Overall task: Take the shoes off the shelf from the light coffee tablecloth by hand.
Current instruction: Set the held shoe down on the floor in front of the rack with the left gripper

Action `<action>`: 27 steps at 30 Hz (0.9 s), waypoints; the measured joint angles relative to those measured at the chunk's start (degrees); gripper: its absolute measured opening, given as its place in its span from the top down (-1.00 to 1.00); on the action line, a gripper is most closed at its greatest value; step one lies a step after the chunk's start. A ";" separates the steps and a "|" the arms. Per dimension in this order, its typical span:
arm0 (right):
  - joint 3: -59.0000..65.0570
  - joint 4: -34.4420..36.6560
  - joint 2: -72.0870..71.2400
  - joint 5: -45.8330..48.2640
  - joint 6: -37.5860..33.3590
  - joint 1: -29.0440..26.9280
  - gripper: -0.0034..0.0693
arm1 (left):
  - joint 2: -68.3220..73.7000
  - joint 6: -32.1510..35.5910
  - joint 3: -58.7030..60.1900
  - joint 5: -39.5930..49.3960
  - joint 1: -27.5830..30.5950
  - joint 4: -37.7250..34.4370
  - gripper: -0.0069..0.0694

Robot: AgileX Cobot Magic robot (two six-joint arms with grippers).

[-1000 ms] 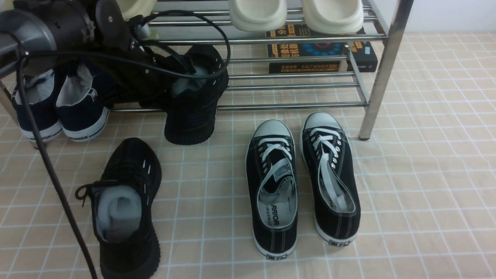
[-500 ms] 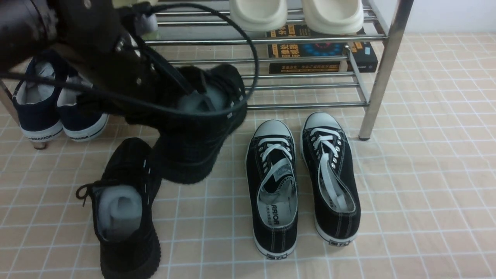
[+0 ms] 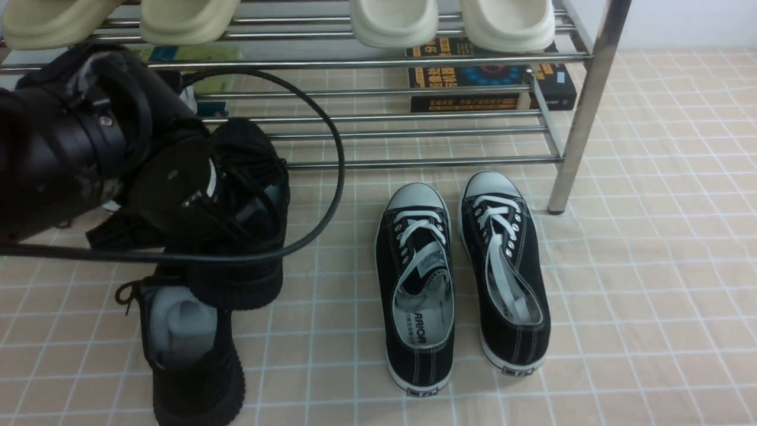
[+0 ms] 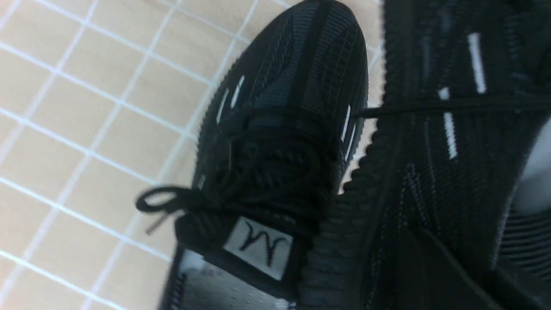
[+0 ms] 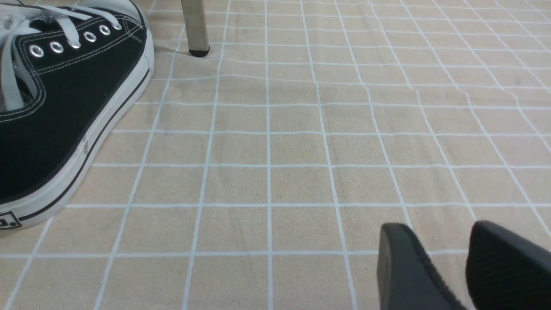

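- my left gripper [image 3: 236, 198] was closed on the carried sneaker [image 3: 236, 290]. the wrist hid most of the fingers, so i judged the hold from the shoe hanging clear of the shelf [image 3: 585, 106], sole towards the cloth.
- in the left wrist view the shoe filled one side. its white dashes and a taut lace crossed the knit, with pale stuffing at the edge.
- i took it for light. the knit upper was soft and would give under the fingers, while the ribbed sole was stiffer. the stuffed collar looked the safest place to hold.
- the other sneaker [image 3: 189, 355] lay on the light coffee tablecloth [image 3: 650, 266], partly under the carried one. their soles were close in the wrist view, though i could not tell if they touched.
- setting it straight down risked landing on that shoe or snagging its looped lace. the bare cloth just to its right looked better.
- my cable [image 3: 337, 165] looped in front of the lower rails.
- further right a pair of black canvas sneakers [image 3: 414, 284] stood on the cloth, cream slippers [image 3: 390, 21] sat on the top tier and a dark book [image 3: 491, 71] lay beneath it.
- my right gripper [image 5: 439, 234] hung low over bare cloth, fingers a little apart and empty.
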 joint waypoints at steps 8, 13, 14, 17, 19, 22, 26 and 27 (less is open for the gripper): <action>0.00 0.00 0.00 0.00 0.00 0.00 0.25 | 0.00 -0.35 1.95 -6.39 0.00 -6.37 0.77; 0.00 0.00 0.00 0.00 0.00 0.00 0.25 | 0.37 0.08 2.54 -6.95 0.00 -6.94 0.77; 0.00 0.00 0.00 0.00 0.00 0.00 0.25 | 0.37 0.19 2.54 -6.95 0.00 -7.02 0.77; 0.00 0.00 0.00 0.00 0.00 0.00 0.25 | 1.86 1.92 2.54 -6.67 0.00 -8.55 0.77; 0.00 0.00 0.00 0.00 0.00 0.00 0.25 | 3.16 3.70 2.54 -6.60 0.00 -10.62 0.76; 0.00 0.05 0.00 0.00 0.00 0.00 0.25 | 4.79 6.34 2.54 -6.89 0.00 -12.79 0.76; 0.00 -0.01 0.00 0.00 0.00 0.00 0.25 | 5.55 8.94 2.54 -6.18 0.00 -13.85 0.74; 0.00 -0.01 0.00 0.00 0.00 0.00 0.25 | 5.55 9.51 2.54 -5.65 0.00 -13.91 0.73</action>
